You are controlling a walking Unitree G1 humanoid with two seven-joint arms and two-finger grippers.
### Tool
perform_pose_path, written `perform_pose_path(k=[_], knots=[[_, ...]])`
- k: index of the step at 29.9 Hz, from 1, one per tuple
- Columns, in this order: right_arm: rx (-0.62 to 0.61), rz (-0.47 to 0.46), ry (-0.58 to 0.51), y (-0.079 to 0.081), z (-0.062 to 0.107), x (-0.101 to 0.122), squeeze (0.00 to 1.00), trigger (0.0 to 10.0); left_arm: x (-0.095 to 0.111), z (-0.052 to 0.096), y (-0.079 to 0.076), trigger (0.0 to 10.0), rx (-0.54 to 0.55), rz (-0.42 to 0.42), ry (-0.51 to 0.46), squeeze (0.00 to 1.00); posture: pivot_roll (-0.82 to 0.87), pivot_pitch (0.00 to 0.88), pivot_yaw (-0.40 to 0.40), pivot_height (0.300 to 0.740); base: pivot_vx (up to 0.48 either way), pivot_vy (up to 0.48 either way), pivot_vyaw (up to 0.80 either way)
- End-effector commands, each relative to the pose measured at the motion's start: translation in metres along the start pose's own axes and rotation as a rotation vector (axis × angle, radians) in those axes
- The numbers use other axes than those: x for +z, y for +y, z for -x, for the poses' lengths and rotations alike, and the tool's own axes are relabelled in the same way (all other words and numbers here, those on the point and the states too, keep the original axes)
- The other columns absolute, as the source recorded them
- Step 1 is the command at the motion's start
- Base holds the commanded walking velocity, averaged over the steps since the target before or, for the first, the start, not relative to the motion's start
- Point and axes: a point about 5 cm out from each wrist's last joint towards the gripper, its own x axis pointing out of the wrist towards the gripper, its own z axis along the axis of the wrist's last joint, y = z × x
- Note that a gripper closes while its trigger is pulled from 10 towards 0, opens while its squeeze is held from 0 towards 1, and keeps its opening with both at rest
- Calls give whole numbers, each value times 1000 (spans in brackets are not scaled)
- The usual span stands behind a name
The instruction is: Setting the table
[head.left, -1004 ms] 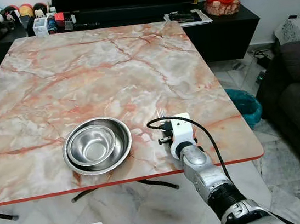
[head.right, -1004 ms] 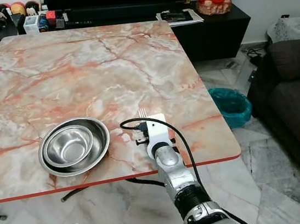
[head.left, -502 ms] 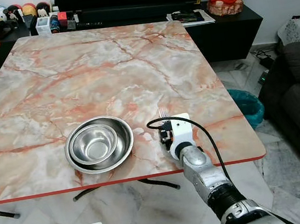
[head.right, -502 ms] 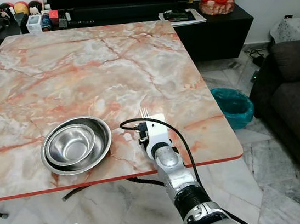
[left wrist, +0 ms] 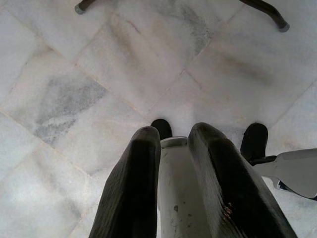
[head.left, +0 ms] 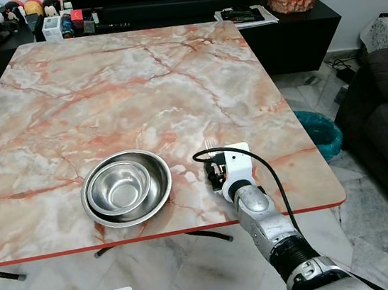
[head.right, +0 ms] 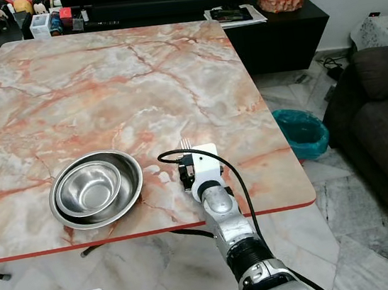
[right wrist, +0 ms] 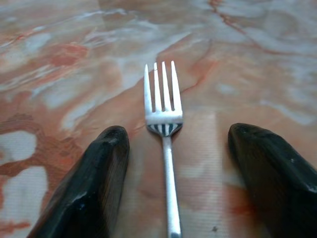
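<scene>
Fork (right wrist: 165, 163) lies flat on the marble table (head.left: 101, 93) between the right gripper's (right wrist: 171, 168) spread, empty fingers; withdrawing carelessly could perhaps nudge it askew.

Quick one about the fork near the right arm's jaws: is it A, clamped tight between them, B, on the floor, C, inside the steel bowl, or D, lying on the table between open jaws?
D: the fork lies flat on the marble table, with the right gripper open, its jaws standing apart on either side of the handle and clear of it; the steel bowl sits beside it.
</scene>
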Motion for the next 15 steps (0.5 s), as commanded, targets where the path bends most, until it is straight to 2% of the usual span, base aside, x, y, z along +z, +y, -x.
perform_pose_path(k=[1,2,8,15], knots=[[-8,3,-33,-1,0,6,0,10000,-6,1,0,10000,1,4,24,0,75,122,-79,740,0,0,0],[-8,1,-82,-1,0,13,0,10000,-6,1,-1,10000,0,4,23,0,76,122,-79,740,0,0,0],[-16,-2,-196,-3,1,32,0,10000,-6,1,-1,10000,-2,7,23,0,74,121,-78,740,0,0,0],[-16,-4,-238,-3,1,40,0,10000,-6,1,-2,10000,-5,9,23,0,69,118,-78,740,0,0,0]])
